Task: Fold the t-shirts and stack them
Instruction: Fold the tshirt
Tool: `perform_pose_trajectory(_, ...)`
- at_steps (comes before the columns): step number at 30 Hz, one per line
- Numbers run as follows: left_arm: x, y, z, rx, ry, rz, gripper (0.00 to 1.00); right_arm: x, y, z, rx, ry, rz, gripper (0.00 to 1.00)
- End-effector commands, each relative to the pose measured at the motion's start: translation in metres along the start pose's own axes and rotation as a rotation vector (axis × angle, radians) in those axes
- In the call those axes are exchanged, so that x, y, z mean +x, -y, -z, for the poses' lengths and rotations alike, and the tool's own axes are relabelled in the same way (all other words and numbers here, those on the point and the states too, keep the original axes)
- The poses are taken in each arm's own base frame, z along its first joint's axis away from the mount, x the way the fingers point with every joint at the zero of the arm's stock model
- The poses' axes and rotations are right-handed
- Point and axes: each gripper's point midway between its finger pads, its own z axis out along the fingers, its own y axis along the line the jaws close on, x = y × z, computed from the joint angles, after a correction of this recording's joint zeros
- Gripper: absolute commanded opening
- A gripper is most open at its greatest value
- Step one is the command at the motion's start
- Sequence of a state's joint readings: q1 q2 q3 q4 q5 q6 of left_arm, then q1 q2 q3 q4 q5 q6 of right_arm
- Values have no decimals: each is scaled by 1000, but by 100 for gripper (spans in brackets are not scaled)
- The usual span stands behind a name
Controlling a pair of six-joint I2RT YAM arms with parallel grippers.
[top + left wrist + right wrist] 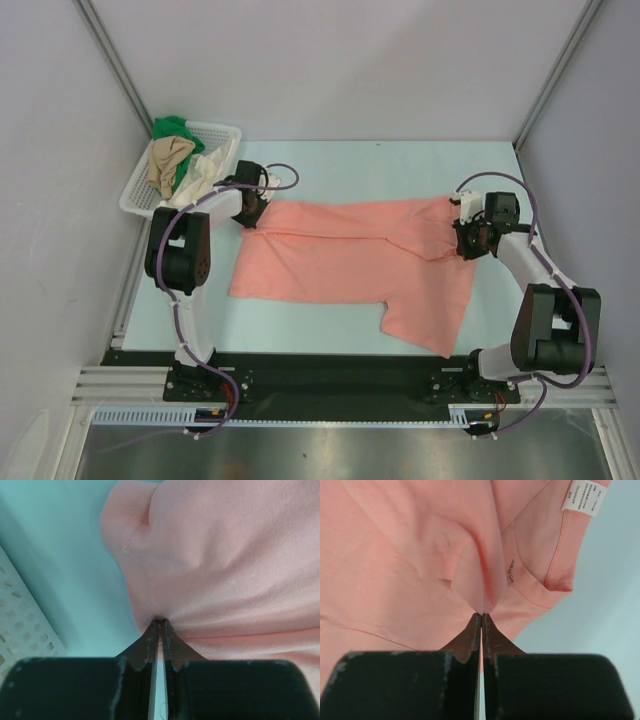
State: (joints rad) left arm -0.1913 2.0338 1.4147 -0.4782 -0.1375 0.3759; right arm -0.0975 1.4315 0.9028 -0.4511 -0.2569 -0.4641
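Pinching the salmon-pink t-shirt spread flat on the table, the left gripper and right gripper each clamp the near edge of its folded-over part, jaws nearly closed on cloth. Just beside the left gripper, a white lattice basket holds green, tan and cream t-shirts. The print on the sewn-in white label is too small to read.

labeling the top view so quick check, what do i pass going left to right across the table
basket → left gripper → pink shirt → right gripper
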Motion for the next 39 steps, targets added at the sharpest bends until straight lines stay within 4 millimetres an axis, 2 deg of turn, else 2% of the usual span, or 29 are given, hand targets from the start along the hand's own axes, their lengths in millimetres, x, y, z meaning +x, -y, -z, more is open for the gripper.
perform_pose_trajectory(1,10,-13,-10,-43,-36,-14,10,-1,-3,12,5,12,14,1)
perform_pose_trajectory(2,9,-14,-9,-45,-35,-14,10,-3,-1,13,19,18,18,18)
perform_pose_trajectory(4,7,-14,-7,-45,-34,-9,10,-12,13,21,89,38,27,41)
perform_pose_trajectory(5,6,-16,-5,-48,-29,-7,10,-26,21,30,119,75,41,47)
perform_pose_trajectory(6,5,-15,-5,-47,-26,-6,11,-34,22,34,121,97,57,48)
perform_pose_trajectory(8,4,-17,-3,-50,-21,-4,11,-55,20,48,129,163,119,47)
perform_pose_trajectory(10,5,-16,-3,-49,-24,-1,11,-67,4,49,92,196,182,45)
perform_pose_trajectory(12,8,-15,-2,-49,-27,6,11,-65,-12,43,47,180,251,40)
perform_pose_trajectory(13,8,-14,-2,-48,-24,6,11,-67,-33,38,-2,175,304,36)
perform_pose_trajectory(14,9,-13,-1,-45,-27,7,11,-64,-42,32,-32,161,327,31)
perform_pose_trajectory(16,10,-13,0,-44,-28,13,11,-59,-62,21,-81,147,374,29)
perform_pose_trajectory(18,10,-13,1,-44,-28,16,11,-55,-68,8,-108,127,384,27)
perform_pose_trajectory(21,12,-13,3,-47,-29,21,11,-51,-70,-11,-128,95,385,27)
perform_pose_trajectory(28,13,-12,4,-44,-29,21,11,-47,-65,-37,-151,29,418,27)
perform_pose_trajectory(34,17,-11,3,-46,-38,21,11,-52,-70,-44,-177,27,424,24)
perform_pose_trajectory(39,19,-11,2,-49,-42,20,11,-45,-72,-51,-194,-3,432,24)
